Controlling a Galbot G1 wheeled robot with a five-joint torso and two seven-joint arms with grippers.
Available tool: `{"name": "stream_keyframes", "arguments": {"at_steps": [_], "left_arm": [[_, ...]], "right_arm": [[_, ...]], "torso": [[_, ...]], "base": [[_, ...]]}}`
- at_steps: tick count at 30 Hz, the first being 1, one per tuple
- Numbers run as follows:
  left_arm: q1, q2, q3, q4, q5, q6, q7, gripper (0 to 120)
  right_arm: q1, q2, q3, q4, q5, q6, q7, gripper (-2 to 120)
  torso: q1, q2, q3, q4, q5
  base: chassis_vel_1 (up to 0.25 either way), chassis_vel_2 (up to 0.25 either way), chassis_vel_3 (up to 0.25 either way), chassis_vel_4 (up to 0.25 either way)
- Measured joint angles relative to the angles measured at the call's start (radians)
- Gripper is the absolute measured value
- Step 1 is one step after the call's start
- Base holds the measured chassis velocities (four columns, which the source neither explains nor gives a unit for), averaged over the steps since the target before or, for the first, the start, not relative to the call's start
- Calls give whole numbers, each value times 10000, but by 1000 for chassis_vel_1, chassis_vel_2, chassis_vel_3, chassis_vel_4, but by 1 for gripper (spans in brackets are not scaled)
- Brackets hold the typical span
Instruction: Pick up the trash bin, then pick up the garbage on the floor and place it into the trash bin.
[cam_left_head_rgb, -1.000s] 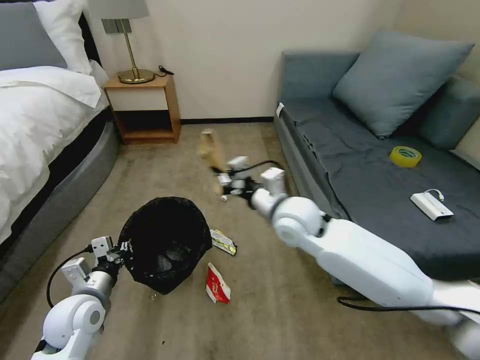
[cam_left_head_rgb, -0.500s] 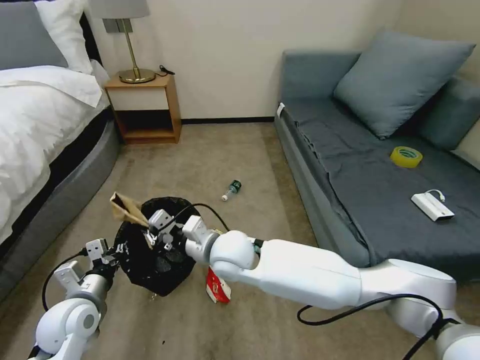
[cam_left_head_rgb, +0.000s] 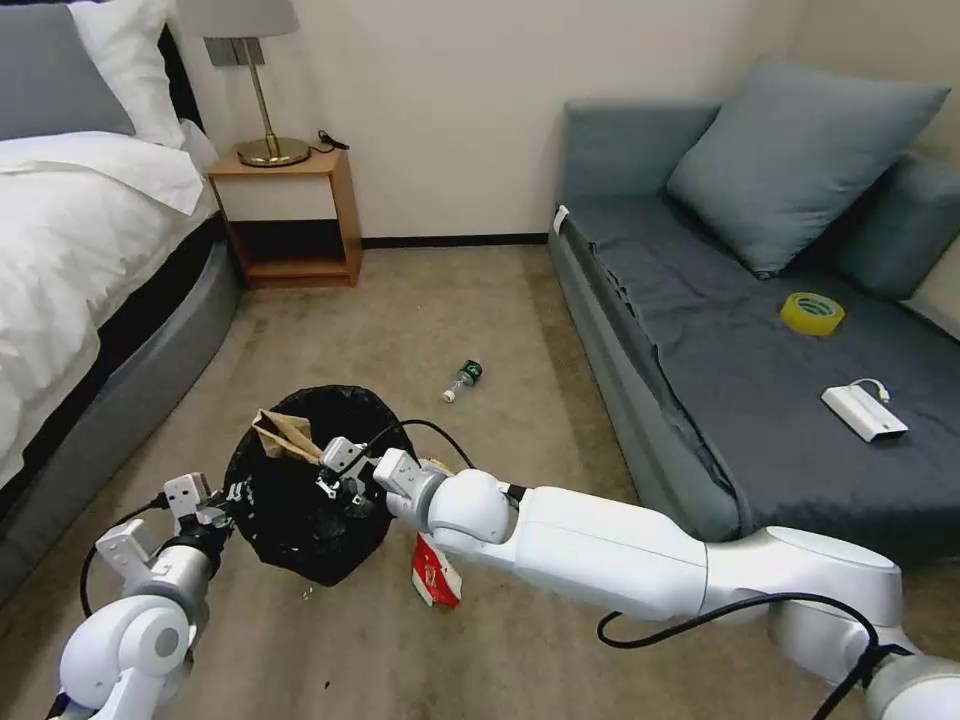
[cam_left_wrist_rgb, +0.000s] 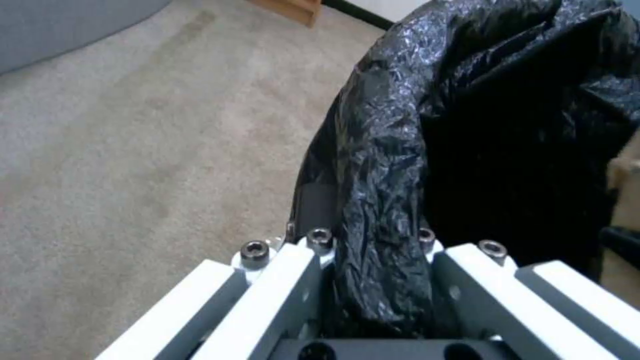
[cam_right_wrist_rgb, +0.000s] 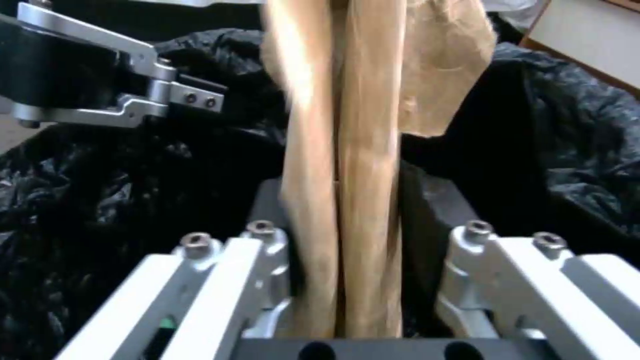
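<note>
Left gripper (cam_left_head_rgb: 215, 500): low at the robot's left, clenched on the bag-covered rim of the trash bin (cam_left_head_rgb: 300, 540); in the left wrist view, crinkled black liner pinched between the fingers (cam_left_wrist_rgb: 287, 280).
Trash bin: held tilted just above the carpet (cam_left_head_rgb: 450, 310), mouth turned up toward the head camera, black liner draped over the rim; in the left wrist view, bin (cam_left_wrist_rgb: 480, 125) rising straight out of the left gripper (cam_left_wrist_rgb: 380, 295).
Right gripper (cam_left_head_rgb: 335, 470): reached across to the bin's mouth, over the opening, letting go of the brown paper bag (cam_left_head_rgb: 285, 433).
Brown paper bag: crumpled, sticking out from the right gripper toward the far-left rim of the bin, above the black liner; in the right wrist view, bag (cam_right_wrist_rgb: 347, 150) running lengthwise between the fingers (cam_right_wrist_rgb: 260, 270) of the right gripper (cam_right_wrist_rgb: 353, 285), dark liner behind it.
Red-and-white packet (cam_left_head_rgb: 436, 576): on the carpet just right of the bin, partly under the right arm.
Small bottle (cam_left_head_rgb: 463, 379): lying on the carpet farther back, well apart from the bin, near the sofa (cam_left_head_rgb: 700, 330).
Yellow tape roll (cam_left_head_rgb: 812, 313): on the sofa seat.
White box with cable (cam_left_head_rgb: 864, 413): on the sofa seat, nearer than the tape roll.
</note>
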Motion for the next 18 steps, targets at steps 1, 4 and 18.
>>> {"name": "stream_keyframes", "arguments": {"at_steps": [1, 4, 18], "left_arm": [[0, -3, 0, -25, -30, 31, -47, 4], [-12, -4, 0, -35, -43, 38, -84, 4], [21, 40, -220, 134, -96, -10, -151, 4]], "right_arm": [[-2, -29, 28, 68, -35, -64, 31, 39], [-5, -43, 76, 119, -83, -108, 68, 51], [50, -147, 360, 273, -842, 18, -434, 99]], "torso": [[0, 0, 0, 0, 0], [0, 0, 0, 1, 0], [0, -1, 0, 1, 0]], "base": [[0, 0, 0, 0], [0, 0, 0, 0], [0, 0, 0, 0]]}}
